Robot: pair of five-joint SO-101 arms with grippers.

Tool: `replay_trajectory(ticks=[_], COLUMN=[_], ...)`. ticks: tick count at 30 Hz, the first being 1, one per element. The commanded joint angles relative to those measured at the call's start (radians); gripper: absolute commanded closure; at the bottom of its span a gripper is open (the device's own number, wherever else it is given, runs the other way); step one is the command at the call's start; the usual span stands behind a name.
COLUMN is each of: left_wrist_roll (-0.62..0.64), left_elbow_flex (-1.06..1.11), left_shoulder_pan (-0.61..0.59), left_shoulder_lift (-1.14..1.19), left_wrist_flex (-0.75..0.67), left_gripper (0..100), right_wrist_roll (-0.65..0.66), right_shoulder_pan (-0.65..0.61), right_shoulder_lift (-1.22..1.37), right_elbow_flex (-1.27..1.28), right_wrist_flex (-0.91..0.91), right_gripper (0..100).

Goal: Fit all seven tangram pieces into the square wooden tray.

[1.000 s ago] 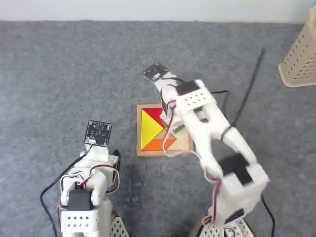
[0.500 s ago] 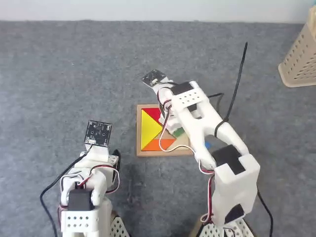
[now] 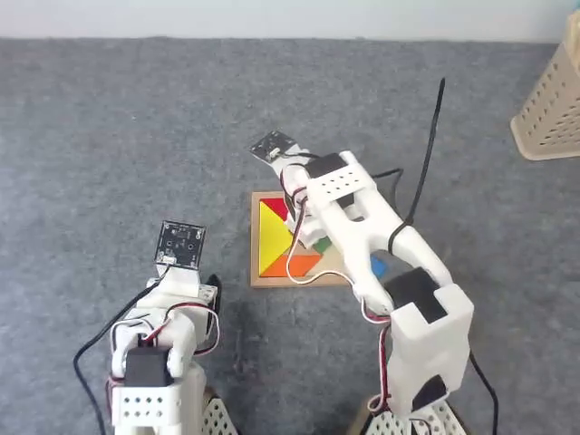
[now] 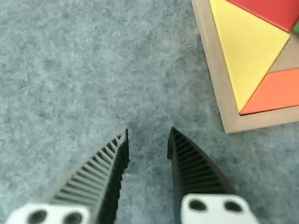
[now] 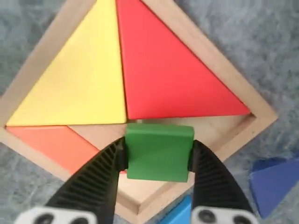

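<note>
The square wooden tray (image 3: 255, 272) (image 5: 230, 136) (image 4: 215, 93) lies mid-table with a yellow triangle (image 3: 272, 237) (image 5: 79, 88) (image 4: 247, 51), a red triangle (image 3: 279, 208) (image 5: 168, 74) (image 4: 275, 11) and an orange piece (image 3: 304, 265) (image 5: 51, 142) (image 4: 275, 91) in it. My right gripper (image 3: 313, 237) (image 5: 158, 154) hangs over the tray, shut on a green square piece (image 5: 159, 151) (image 3: 322, 245). Blue pieces (image 5: 275, 179) (image 3: 378, 265) lie on the carpet beside the tray. My left gripper (image 4: 147, 140) (image 3: 210, 285) is open and holds nothing, low over the carpet a short way from the tray.
Grey carpet (image 3: 136, 136) covers the table. A beige slotted basket (image 3: 553, 100) stands at the far right edge. A black cable (image 3: 426, 154) rises from the right arm.
The right arm has swung leftward over the tray, carrying the green square with it. A blue piece to the right of the tray has come into sight. The left arm has not moved.
</note>
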Motion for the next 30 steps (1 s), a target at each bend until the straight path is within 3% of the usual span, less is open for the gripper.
replay_trajectory(ticks=[1,10,18,30], left_wrist_roll=[0.008,0.008,0.008,0.008], left_elbow_flex=[-0.005,-0.005,-0.005,-0.005], left_shoulder_pan=[0.000,0.000,0.000,0.000], left_shoulder_lift=[-0.015,-0.015,-0.015,-0.015], left_wrist_flex=[0.005,0.005,0.005,0.005], left_gripper=[87,87,87,87], right_wrist_roll=[-0.008,-0.014,-0.015,-0.008], right_shoulder_pan=[-0.008,-0.030,0.033,0.022], right_shoulder_lift=[-0.030,-0.067,-0.157,-0.180], right_elbow_flex=[-0.031,-0.026,0.095,0.281], right_wrist_flex=[0.030,0.045,-0.074,-0.246], right_gripper=[79.9,76.8,92.9,93.6])
